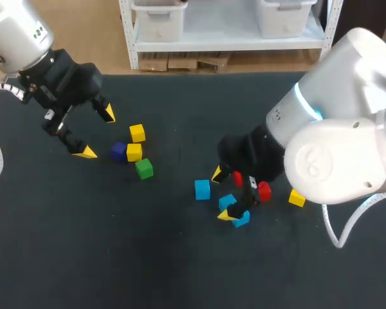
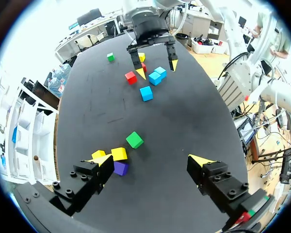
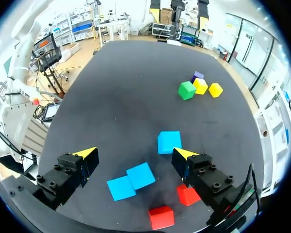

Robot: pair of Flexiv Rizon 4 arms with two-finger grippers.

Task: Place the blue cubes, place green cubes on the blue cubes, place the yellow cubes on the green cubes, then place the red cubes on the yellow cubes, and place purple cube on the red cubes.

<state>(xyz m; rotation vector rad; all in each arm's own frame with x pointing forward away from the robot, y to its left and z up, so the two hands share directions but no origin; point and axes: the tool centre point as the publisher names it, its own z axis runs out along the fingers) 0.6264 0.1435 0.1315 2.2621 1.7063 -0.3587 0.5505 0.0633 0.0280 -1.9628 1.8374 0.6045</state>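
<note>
Building the base of blue cubes looks like the step in hand. The right pincer (image 3: 135, 154) hangs over the touching blue cube pair (image 3: 140, 175), fingers wide apart, holding nothing. It should centre on one cube and square its fingers to opposite faces, so that the neighbour is not nudged. A third blue cube (image 3: 169, 141) lies just beyond the pair and the red cubes (image 3: 188, 194) just beside it. The left pincer (image 2: 151, 159), likewise spread and empty, waits well apart from the pair, near the green cube (image 2: 134, 140).

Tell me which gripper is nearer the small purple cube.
Left. The left gripper sits just beside the small purple cube; the right gripper is far off, over the blue cubes.
</note>
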